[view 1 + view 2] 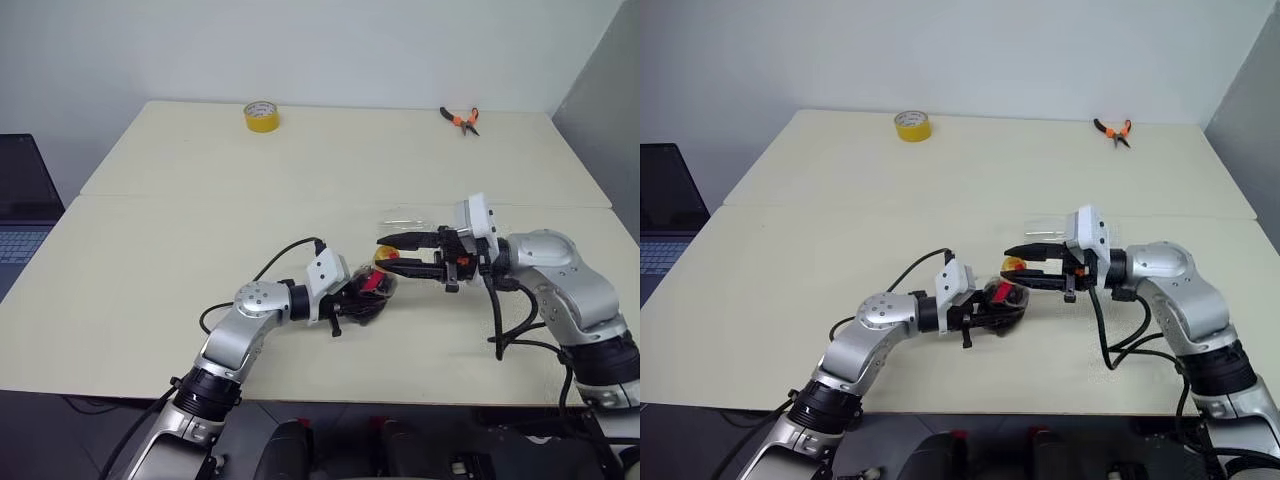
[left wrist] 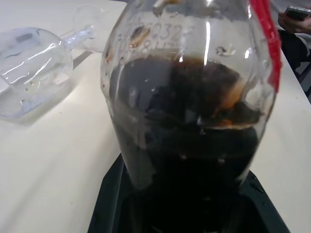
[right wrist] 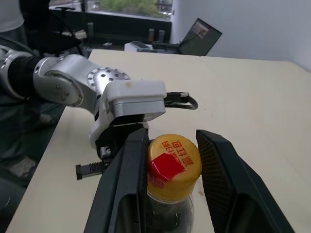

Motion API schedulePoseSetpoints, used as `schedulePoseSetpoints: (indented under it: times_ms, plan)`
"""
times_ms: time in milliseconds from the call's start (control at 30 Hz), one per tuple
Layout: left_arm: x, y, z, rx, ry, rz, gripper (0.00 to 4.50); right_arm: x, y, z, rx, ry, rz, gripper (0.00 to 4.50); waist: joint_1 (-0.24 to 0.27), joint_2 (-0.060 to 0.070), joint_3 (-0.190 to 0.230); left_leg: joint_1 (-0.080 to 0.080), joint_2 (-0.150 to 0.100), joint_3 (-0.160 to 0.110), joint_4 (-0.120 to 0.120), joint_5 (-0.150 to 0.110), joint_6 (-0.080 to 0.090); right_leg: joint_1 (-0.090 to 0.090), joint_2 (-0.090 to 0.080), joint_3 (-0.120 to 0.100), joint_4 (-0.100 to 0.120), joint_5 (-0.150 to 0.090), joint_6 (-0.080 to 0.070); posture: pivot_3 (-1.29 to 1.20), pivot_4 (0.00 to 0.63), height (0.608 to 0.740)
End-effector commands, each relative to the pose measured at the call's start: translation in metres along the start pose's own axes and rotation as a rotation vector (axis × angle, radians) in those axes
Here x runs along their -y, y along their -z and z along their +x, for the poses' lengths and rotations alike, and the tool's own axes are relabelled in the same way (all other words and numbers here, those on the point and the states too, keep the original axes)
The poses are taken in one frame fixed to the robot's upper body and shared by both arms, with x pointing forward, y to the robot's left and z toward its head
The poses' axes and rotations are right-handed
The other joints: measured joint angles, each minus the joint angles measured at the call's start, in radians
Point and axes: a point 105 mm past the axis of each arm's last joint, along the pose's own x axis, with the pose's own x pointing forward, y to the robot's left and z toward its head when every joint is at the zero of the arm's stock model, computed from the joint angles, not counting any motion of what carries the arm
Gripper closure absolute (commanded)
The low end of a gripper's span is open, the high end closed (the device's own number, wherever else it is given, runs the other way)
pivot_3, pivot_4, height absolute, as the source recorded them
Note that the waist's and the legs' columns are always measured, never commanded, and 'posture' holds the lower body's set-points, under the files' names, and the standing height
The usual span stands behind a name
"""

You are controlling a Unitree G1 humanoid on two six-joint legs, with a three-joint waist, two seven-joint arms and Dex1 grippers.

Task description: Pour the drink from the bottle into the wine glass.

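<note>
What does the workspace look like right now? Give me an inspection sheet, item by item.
Surface: pale table, two tops joined by a seam.
Job's things: bottle with dark drink, held upright, yellow cap on; wine glass lying on its side on the table.
Clutter: yellow tape roll, orange-handled pliers at the far edge.
Grippers: left gripper shut on the bottle's body; right gripper closed, one finger on each side of the cap.
Cables: black cables on both arms.
Surroundings: laptop at left, white wall.

One bottle (image 1: 372,287), one wine glass (image 2: 34,68), one yellow tape roll (image 1: 261,116), one pair of pliers (image 1: 461,120), one laptop (image 1: 22,205), two pincers: left pincer (image 1: 362,295), right pincer (image 1: 402,252).
</note>
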Motion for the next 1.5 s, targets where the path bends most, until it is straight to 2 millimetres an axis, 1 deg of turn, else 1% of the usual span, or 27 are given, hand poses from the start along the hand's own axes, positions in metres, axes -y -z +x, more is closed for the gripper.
schedulePoseSetpoints:
  times_ms: [33, 67, 133, 200, 267, 300, 333, 367, 433, 533, 567, 667, 767, 900, 967, 1067, 1167, 1300, 1433, 1500]
  plan:
    - [0.015, -0.032, 0.002, 0.111, 0.082, 0.081, 3.46, 0.015, 0.03, -0.023, -0.187, 0.096, 0.032, 3.3, 0.0, 0.0, 0.0, 0.0, 0.0, 0.0, 0.0, 0.0, 0.0, 0.0, 0.0, 0.0, 0.0, 0.0, 0.0, 0.0, 0.15, 0.74]
    - [0.015, -0.032, 0.002, 0.111, 0.082, 0.082, 3.46, 0.016, 0.03, -0.024, -0.189, 0.103, 0.032, 3.3, 0.0, 0.0, 0.0, 0.0, 0.0, 0.0, 0.0, 0.0, 0.0, 0.0, 0.0, 0.0, 0.0, 0.0, 0.0, 0.0, 0.15, 0.74]
    - [0.015, -0.032, 0.003, 0.113, 0.082, 0.082, 3.47, 0.01, 0.028, -0.024, -0.177, 0.099, 0.071, 3.3, 0.0, 0.0, 0.0, 0.0, 0.0, 0.0, 0.0, 0.0, 0.0, 0.0, 0.0, 0.0, 0.0, 0.0, 0.0, 0.0, 0.15, 0.74]
    - [0.014, -0.032, 0.004, 0.116, 0.081, 0.081, 3.47, 0.0, 0.023, -0.022, -0.154, 0.109, 0.1, 2.56, 0.004, 0.0, 0.0, 0.0, 0.0, 0.0, 0.0, 0.0, 0.0, 0.0, 0.0, 0.0, 0.0, 0.0, 0.0, 0.0, 0.15, 0.74]
    - [0.013, -0.032, 0.005, 0.12, 0.076, 0.081, 3.48, -0.006, 0.017, -0.022, -0.135, 0.148, 0.103, 1.94, 0.006, 0.0, 0.0, 0.0, 0.0, 0.0, 0.0, 0.0, 0.0, 0.0, -0.001, 0.0, 0.0, 0.0, 0.0, 0.0, 0.15, 0.74]
    - [0.012, -0.033, 0.005, 0.124, 0.069, 0.08, 3.49, -0.013, 0.012, -0.024, -0.126, 0.167, 0.107, 1.53, 0.006, 0.0, 0.0, -0.001, -0.001, 0.0, 0.0, 0.0, 0.0, 0.0, -0.001, 0.0, 0.0, 0.0, 0.0, 0.0, 0.15, 0.74]
    - [0.012, -0.033, 0.006, 0.127, 0.065, 0.079, 3.49, -0.018, 0.008, -0.025, -0.121, 0.179, 0.11, 1.26, 0.008, 0.0, 0.0, -0.001, -0.001, 0.0, 0.001, 0.0, 0.0, 0.0, -0.001, 0.0, 0.0, 0.0, 0.0, 0.0, 0.15, 0.74]
    - [0.011, -0.033, 0.006, 0.129, 0.058, 0.077, 3.5, -0.024, -0.001, -0.025, -0.082, 0.207, 0.119, 0.9, 0.011, 0.0, 0.0, -0.001, -0.001, 0.0, 0.0, 0.0, 0.0, 0.0, -0.001, -0.001, 0.0, 0.0, 0.0, 0.0, 0.15, 0.74]
    - [0.01, -0.033, 0.006, 0.132, 0.051, 0.075, 3.5, -0.032, -0.013, -0.024, -0.039, 0.251, 0.13, 0.24, 0.01, 0.0, 0.0, -0.001, -0.001, -0.001, 0.001, 0.0, 0.0, 0.0, -0.001, -0.001, -0.001, 0.0, 0.0, 0.0, 0.15, 0.74]
    - [0.009, -0.033, 0.007, 0.133, 0.046, 0.072, 3.5, -0.038, -0.022, -0.022, 0.01, 0.317, 0.153, 0.23, 0.003, 0.0, 0.0, -0.001, 0.0, -0.001, 0.0, 0.0, 0.0, 0.0, -0.001, 0.0, 0.0, 0.0, 0.0, 0.0, 0.15, 0.74]
    - [0.009, -0.033, 0.008, 0.135, 0.043, 0.07, 3.5, -0.041, -0.025, -0.018, 0.031, 0.352, 0.156, 0.23, 0.002, 0.0, 0.0, -0.001, 0.0, -0.001, 0.0, 0.0, 0.0, 0.0, -0.001, 0.0, 0.0, 0.0, 0.0, 0.0, 0.15, 0.74]
    - [0.007, -0.032, 0.01, 0.136, 0.037, 0.069, 3.51, -0.038, -0.035, -0.004, 0.109, 0.472, 0.153, 0.23, 0.002, 0.0, 0.0, 0.0, 0.0, -0.001, 0.0, 0.0, 0.0, 0.0, 0.0, -0.001, 0.0, 0.0, 0.0, 0.0, 0.15, 0.74]
    - [0.006, -0.032, 0.012, 0.136, 0.04, 0.071, 3.51, -0.032, -0.033, 0.0, 0.11, 0.524, 0.148, 0.23, 0.003, 0.0, 0.0, -0.001, 0.0, -0.001, 0.0, 0.0, 0.0, 0.0, 0.0, 0.0, 0.001, 0.0, 0.0, 0.0, 0.15, 0.74]
    - [0.005, -0.032, 0.013, 0.136, 0.046, 0.076, 3.51, -0.027, -0.026, 0.002, 0.068, 0.562, 0.117, 0.23, 0.005, 0.0, 0.0, -0.001, -0.001, 0.0, 0.0, 0.0, 0.0, 0.0, -0.001, 0.0, -0.001, 0.0, 0.0, 0.0, 0.15, 0.74]
    - [0.004, -0.033, 0.014, 0.137, 0.048, 0.08, 3.51, -0.022, -0.025, -0.001, 0.071, 0.6, 0.117, 0.23, 0.005, 0.0, 0.0, -0.001, -0.001, 0.0, 0.0, 0.0, 0.0, 0.0, -0.001, 0.0, -0.001, 0.0, 0.0, 0.0, 0.15, 0.74]
    - [0.003, -0.032, 0.013, 0.134, 0.044, 0.081, 3.51, -0.017, -0.025, -0.01, 0.096, 0.64, 0.135, 0.23, 0.004, 0.0, 0.0, -0.001, -0.001, 0.0, 0.0, 0.0, 0.0, 0.0, -0.001, 0.0, 0.0, 0.0, 0.0, 0.0, 0.15, 0.74]
    - [0.003, -0.03, 0.012, 0.131, 0.041, 0.08, 3.51, -0.017, -0.024, -0.016, 0.115, 0.657, 0.16, 0.23, 0.004, 0.0, 0.0, -0.001, -0.001, 0.0, 0.0, 0.0, 0.0, 0.0, -0.001, 0.0, -0.001, 0.0, 0.0, 0.0, 0.15, 0.74]
    - [0.004, -0.029, 0.011, 0.127, 0.038, 0.077, 3.51, -0.02, -0.027, -0.02, 0.145, 0.647, 0.178, 0.23, 0.004, 0.0, 0.0, -0.001, -0.001, 0.0, 0.0, 0.0, 0.0, 0.0, -0.001, 0.0, 0.0, 0.0, 0.0, 0.0, 0.15, 0.74]
    - [0.004, -0.028, 0.011, 0.126, 0.037, 0.075, 3.51, -0.021, -0.025, -0.023, 0.139, 0.652, 0.195, 0.23, 0.004, 0.0, 0.0, -0.001, -0.001, 0.0, 0.0, 0.0, 0.0, 0.0, -0.001, 0.0, 0.0, 0.0, 0.0, 0.0, 0.15, 0.74]
    - [0.004, -0.028, 0.011, 0.126, 0.037, 0.074, 3.51, -0.021, -0.02, -0.027, 0.11, 0.659, 0.196, 0.23, 0.004, 0.0, 0.0, -0.001, -0.001, 0.0, 0.0, 0.0, 0.0, 0.0, -0.001, 0.0, 0.0, 0.0, 0.0, 0.0, 0.15, 0.74]
